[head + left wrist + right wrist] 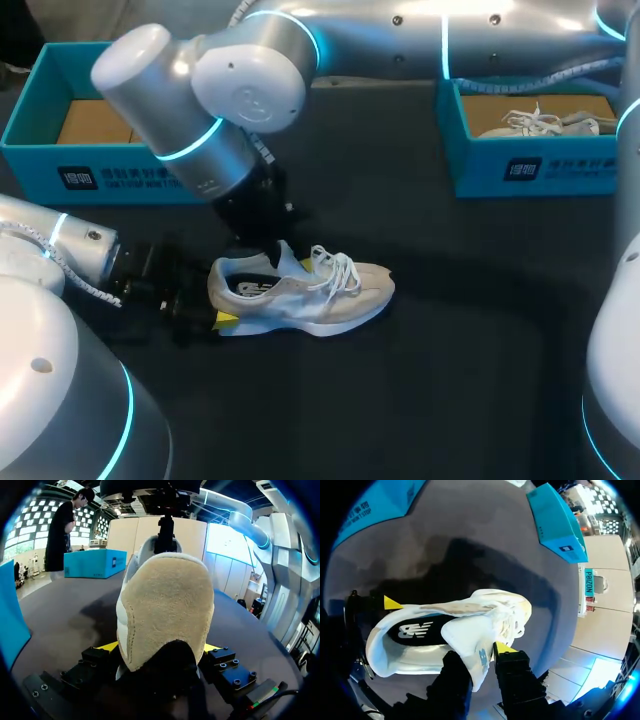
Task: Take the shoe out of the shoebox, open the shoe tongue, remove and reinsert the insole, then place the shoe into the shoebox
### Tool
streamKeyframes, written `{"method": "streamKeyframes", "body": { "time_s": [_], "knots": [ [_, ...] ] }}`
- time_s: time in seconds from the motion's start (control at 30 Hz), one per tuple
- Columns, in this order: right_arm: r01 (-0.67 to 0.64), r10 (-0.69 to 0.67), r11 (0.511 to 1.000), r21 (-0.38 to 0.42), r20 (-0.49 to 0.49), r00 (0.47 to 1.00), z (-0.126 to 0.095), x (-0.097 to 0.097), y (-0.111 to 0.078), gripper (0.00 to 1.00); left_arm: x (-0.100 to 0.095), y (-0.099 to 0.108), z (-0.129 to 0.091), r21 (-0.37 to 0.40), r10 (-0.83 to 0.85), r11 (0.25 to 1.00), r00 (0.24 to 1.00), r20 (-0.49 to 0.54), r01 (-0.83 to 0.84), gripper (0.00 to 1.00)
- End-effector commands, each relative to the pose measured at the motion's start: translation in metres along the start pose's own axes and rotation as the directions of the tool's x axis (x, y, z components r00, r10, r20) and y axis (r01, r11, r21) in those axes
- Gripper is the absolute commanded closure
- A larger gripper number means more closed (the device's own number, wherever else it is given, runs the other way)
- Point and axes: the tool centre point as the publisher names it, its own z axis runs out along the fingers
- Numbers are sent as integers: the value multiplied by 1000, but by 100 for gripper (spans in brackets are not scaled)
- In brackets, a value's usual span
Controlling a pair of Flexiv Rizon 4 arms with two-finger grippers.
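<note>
Though hidden overhead, the right tool (477,652) pinches the shoe's (470,607) tongue (469,632).

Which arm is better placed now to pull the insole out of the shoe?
Right, probably. The right gripper is over the shoe opening, pinching the tongue, with the insole just beside it. The left gripper clamps the heel from behind.

Left gripper (159,647) clamps the heel of the shoe (320,295) and right gripper (477,652), under its bulky right arm (200,110), pinches the tongue (470,632), blocking heel end and top; open table (450,370) lies past the toe and along the near side, with left shoebox (100,180) and right shoebox (560,168) walling the far corners.
</note>
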Motion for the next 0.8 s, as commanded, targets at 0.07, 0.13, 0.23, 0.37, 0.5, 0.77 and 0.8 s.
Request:
{"method": "streamKeyframes", "body": {
  "time_s": [0.07, 0.13, 0.23, 0.37, 0.5, 0.77, 0.8],
  "knots": [
    [-1, 1, 1000, 9, -10, 1000, 4, -11, 3, 100, -1, 1, 1, 0, 0, 1000, 1000, 1, 0, 100],
    [-4, 4, 1000, 9, -13, 1000, 5, -15, 3, 100, -1, 1, 1, 0, 0, 1000, 1000, 1, 0, 100],
    [-6, 6, 1000, 10, -13, 1000, 7, -24, 5, 100, -1, 1, 1, 0, 0, 1000, 1000, 1, 0, 100],
    [-9, 10, 1000, 20, -23, 1000, 13, -37, 7, 100, -1, 1, 1, 0, 0, 1000, 1000, 1, 0, 100],
    [-23, 23, 1000, 19, -49, 999, 20, -53, 7, 100, -1, 1, 1, 0, 0, 1000, 1000, 1, 0, 100],
    [-36, 37, 999, 23, -55, 998, 32, -78, 7, 100, -1, 1, 1, 0, 0, 1000, 1000, 1, 0, 100],
    [-37, 39, 999, 26, -52, 998, 33, -80, 8, 100, -1, 1, 1, 0, 0, 1000, 1000, 1, 0, 100]
  ]
}}
